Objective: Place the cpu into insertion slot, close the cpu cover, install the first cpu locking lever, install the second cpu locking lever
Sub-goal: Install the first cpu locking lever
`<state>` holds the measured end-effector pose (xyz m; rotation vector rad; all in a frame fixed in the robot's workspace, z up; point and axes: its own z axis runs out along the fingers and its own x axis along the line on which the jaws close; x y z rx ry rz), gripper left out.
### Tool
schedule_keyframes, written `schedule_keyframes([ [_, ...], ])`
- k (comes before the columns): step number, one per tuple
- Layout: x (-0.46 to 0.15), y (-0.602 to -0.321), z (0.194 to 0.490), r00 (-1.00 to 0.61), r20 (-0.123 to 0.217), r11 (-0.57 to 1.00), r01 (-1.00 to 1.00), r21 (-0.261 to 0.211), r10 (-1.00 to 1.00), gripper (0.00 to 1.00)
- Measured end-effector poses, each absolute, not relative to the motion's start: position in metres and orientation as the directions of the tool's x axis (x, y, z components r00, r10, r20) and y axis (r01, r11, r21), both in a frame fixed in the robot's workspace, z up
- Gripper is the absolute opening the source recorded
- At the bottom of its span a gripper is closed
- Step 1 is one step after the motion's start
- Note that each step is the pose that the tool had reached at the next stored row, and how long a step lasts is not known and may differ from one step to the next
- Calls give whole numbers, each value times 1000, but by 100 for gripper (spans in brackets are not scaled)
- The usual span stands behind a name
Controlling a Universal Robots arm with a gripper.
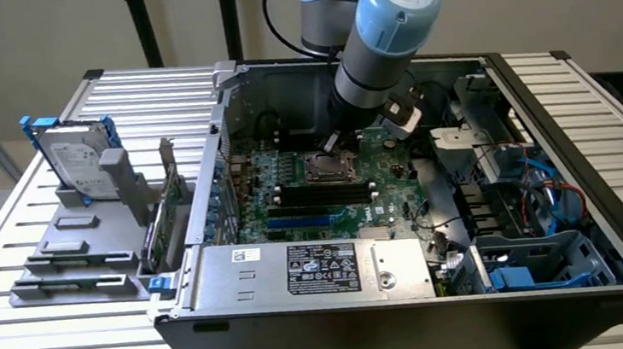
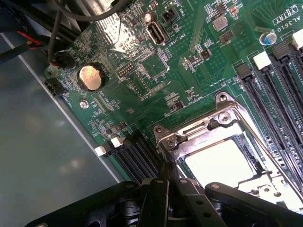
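Setting: an open computer case [image 1: 417,319] lies on its side on a slatted metal table [image 1: 30,339], so the green circuit board [image 1: 290,194] faces upward and can be reached from above.

Arm: a grey robot arm with a blue joint cap [image 1: 374,44] reaches down into the case from the far side, ending over the middle of the board.

Claw: the gripper [image 2: 165,177] has its two dark fingers pressed together with no gap and nothing held between them. Judging by this, the closed tip is being used to push, not to grasp.

Claw position: the tip sits at the corner of the socket, against or just beside the hinge end of the metal frame.

Chip: the cpu [image 2: 220,163] shows as a pale square face lying flat inside the insertion slot [image 1: 327,167], so it appears already seated.

Cover: the cpu cover [image 2: 208,127], a silvery frame with a window, lies down around the chip, its window leaving the chip face visible.

Levers: a thin metal lever [image 2: 265,146] runs along one side of the socket; whether it is latched cannot be told.

Nearby parts: long black memory slots [image 2: 277,78] run beside the socket, and a round coin battery [image 2: 90,77] sits well apart on the board.

Elsewhere: a grey power supply box [image 1: 309,269] fills the near end of the case; a hard drive [image 1: 76,158] stands in a holder on the table at the exterior view's left.
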<state>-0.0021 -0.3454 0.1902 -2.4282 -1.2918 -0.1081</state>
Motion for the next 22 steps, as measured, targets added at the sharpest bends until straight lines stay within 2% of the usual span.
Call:
schedule_keyframes([
  [11,-1,-347,191,566,254,-491,816,-305,784,11],
  [22,-25,-350,210,566,255,-491,816,-305,784,11],
])
